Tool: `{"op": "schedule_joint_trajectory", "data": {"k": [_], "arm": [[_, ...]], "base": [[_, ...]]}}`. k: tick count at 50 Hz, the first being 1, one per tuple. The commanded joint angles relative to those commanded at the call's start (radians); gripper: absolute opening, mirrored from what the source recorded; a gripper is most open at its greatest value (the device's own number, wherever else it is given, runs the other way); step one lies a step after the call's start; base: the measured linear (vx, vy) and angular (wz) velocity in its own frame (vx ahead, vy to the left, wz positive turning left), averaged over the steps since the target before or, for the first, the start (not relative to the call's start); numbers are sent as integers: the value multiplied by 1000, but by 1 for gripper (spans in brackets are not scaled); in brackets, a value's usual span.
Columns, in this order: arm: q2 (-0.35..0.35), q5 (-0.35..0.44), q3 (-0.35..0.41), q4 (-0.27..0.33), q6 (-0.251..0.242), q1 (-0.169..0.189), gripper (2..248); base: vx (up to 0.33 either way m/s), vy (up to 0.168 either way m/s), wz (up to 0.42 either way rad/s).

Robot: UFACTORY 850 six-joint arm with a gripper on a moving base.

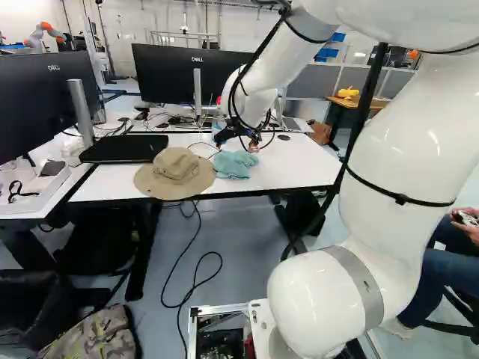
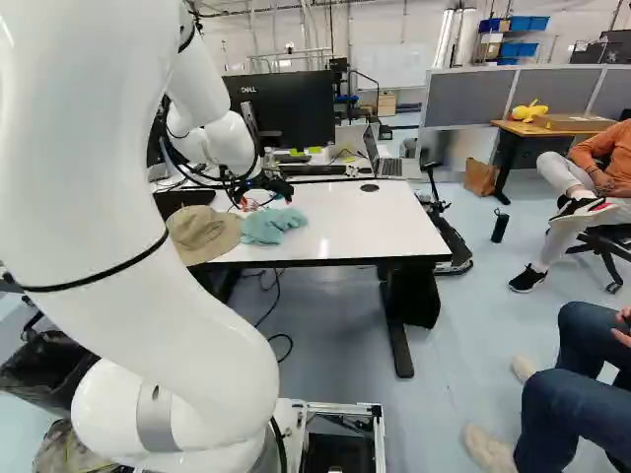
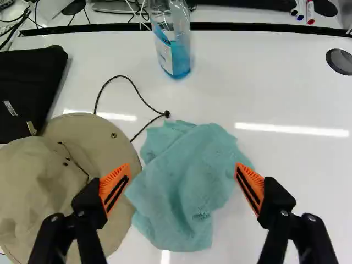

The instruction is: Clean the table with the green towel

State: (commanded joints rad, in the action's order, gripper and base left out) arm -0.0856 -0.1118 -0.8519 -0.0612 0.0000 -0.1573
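Teal-green cloth, crumpled and loosely folded: that was the towel, and it lay on the white table, right up against the brim of the tan hat! Over it came the gripper, and look at those fingers: spread wide apart, released, with nothing grasped. The wrist view had the towel ahead of them and across the gap, one orange pad over the hat's brim, the other orange pad at the towel's far flank. No clench on the cloth, folks!

Beyond the towel, a clear bottle with blue liquid stood upright near the table's far edge. A thin black cord looped between hat and bottle, its small toggle just beside the towel. On the hat's far side, a black case lay flat, and well apart on the opposite flank sat a round black disc in the tabletop. Some capped markers lay past the far edge.

In the left base view, the arm reached out over the table, and a dark monitor stood behind. Way back at the left, another robot showed white and orange!
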Motion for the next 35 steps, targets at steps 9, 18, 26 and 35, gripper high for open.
{"op": "schedule_joint_trajectory", "data": {"k": [9,18,26,35], "arm": [[5,12,10,1,0,2,247],[13,34,26,2,0,5,247],[22,60,47,4,0,10,247],[37,99,77,6,0,16,247]], "base": [[0,0,0],[0,0,0],[0,0,0],[0,0,0]]}}
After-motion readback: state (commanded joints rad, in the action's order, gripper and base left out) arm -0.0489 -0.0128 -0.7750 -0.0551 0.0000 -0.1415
